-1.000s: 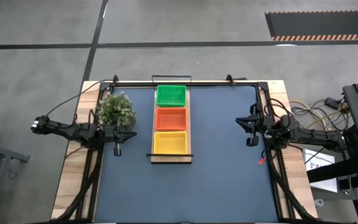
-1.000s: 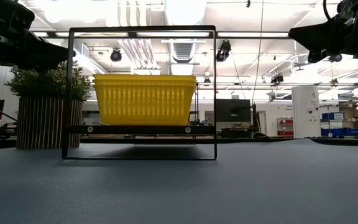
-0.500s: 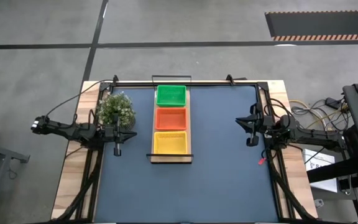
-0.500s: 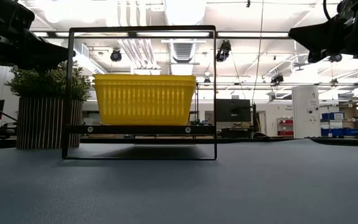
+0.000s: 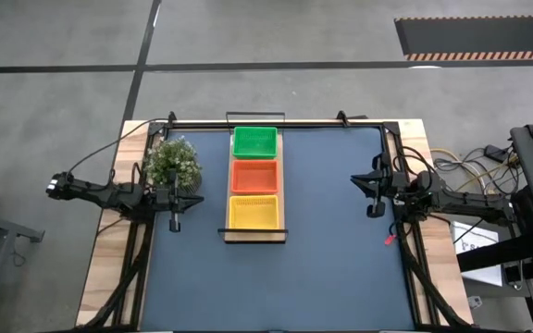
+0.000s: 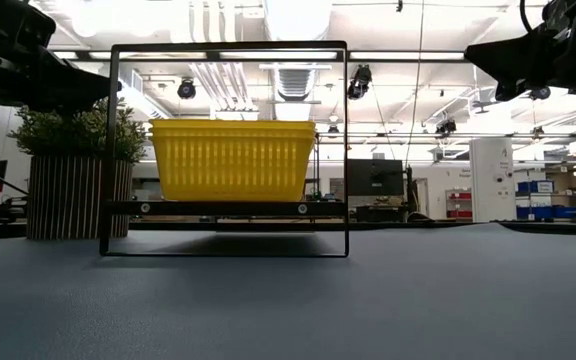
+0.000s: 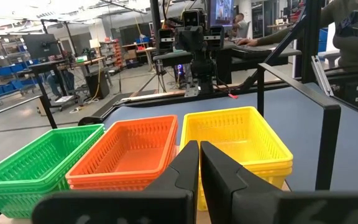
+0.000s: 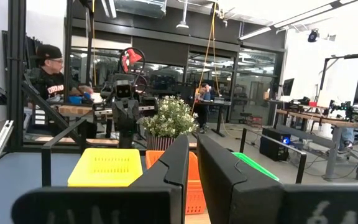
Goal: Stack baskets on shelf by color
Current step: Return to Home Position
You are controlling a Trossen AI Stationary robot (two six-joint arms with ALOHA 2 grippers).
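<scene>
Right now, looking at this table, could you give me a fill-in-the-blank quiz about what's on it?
1. The shelf carries ____ coloured stacks.
2. The orange baskets sit between the green baskets and the ____ ones.
3. The potted plant stands on the ____ arm's side of the shelf.
4. With fingers shut, the left gripper and the right gripper hold ____.

Missing words: three; yellow; left; nothing.
</scene>
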